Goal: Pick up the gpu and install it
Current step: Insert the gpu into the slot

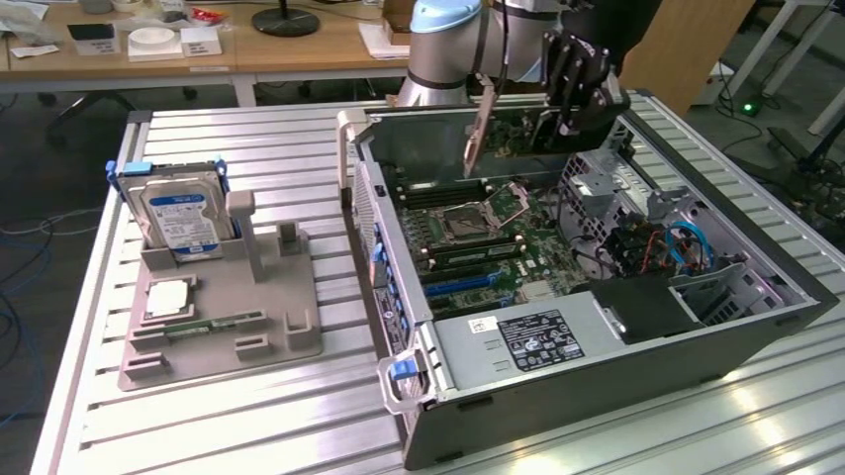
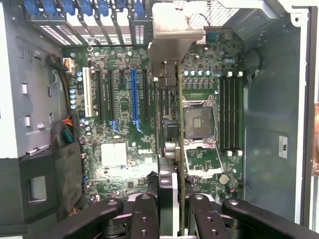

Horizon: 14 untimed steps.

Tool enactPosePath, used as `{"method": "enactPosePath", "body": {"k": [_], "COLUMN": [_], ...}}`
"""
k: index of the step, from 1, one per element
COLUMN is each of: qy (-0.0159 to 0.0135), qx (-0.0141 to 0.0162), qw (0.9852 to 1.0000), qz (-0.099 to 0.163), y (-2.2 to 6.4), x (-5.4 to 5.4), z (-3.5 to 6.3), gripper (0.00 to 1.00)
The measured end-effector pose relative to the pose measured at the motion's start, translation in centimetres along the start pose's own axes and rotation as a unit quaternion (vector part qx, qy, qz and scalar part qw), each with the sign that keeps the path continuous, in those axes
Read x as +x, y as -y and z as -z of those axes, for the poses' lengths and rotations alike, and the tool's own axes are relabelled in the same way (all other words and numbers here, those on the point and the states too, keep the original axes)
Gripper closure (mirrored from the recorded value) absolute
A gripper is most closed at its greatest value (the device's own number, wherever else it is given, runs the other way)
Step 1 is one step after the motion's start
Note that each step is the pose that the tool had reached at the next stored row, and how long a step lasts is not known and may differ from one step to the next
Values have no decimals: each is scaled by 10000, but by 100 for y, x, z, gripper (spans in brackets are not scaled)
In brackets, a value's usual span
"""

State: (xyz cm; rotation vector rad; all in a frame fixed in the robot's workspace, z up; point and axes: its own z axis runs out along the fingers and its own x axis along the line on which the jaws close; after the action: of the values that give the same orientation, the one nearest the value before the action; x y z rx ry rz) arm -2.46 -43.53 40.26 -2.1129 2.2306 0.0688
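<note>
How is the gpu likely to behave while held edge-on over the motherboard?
The gpu looks thin and stiff, so it should hardly bend. Gripped near one edge by the fingers, it may tilt if nudged. Its components seem fragile.

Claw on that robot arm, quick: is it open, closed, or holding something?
Claw: closed on the gpu, holding it over the open computer case.

"Dell" on mobo (image 2: 124, 172); PSU label (image 1: 528, 339), HDD label (image 1: 185, 223) txt unreadable.
</note>
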Motion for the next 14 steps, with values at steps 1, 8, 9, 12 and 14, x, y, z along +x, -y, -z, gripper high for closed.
{"method": "enactPosePath", "body": {"k": [1, 8, 9, 12, 14], "qy": [0, -21, -32, -44, -45], "qx": [0, -1, -3, -11, -11], "qw": [10000, 10000, 10000, 10000, 10000], "qz": [2, 15, 16, 14, 14], "y": [0, -49, -49, -49, -50], "x": [16, 41, 49, 69, 70], "z": [1, -10, -12, -19, -32], "gripper": [72, 72, 72, 72, 72]}}
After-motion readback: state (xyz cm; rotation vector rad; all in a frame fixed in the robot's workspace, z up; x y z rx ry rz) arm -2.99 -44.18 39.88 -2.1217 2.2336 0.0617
